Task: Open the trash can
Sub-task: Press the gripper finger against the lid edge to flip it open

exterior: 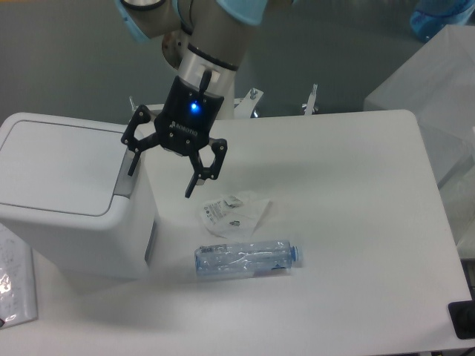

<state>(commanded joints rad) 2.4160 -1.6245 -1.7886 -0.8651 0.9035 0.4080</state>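
Nearest the camera, at the lower left edge, a clear plastic packet (15, 285) with dark print is seen lying flat on the table (356, 245), partly cut off by the frame. At the lower right corner a small black object (463, 319) is seen at the table's edge; what it is cannot be told.

Slightly further in, a crushed transparent water bottle (245, 259) is noted on its side, its blue cap pointing right. Just behind it, a crumpled clear wrapper (231, 213) with printed marks is seen, close to the bottle; contact cannot be confirmed.

At the left, the trash can (70, 196) is recorded standing upright on the table, its flat white lid shut. The grey push-button (128, 176) is set along the lid's right edge.

Above the bin's right edge the gripper (161, 175) is seen, black, with a blue light lit on its body. Its jaws are spread wide and nothing is held between them. One fingertip is seen over the grey button area; whether it touches cannot be told. The other fingertip hangs over bare table, above and left of the wrapper.

Furthest back, the arm's white mounting post (174, 52) is seen behind the table's far edge, and a translucent covered shape (438, 81) is seen at the upper right.
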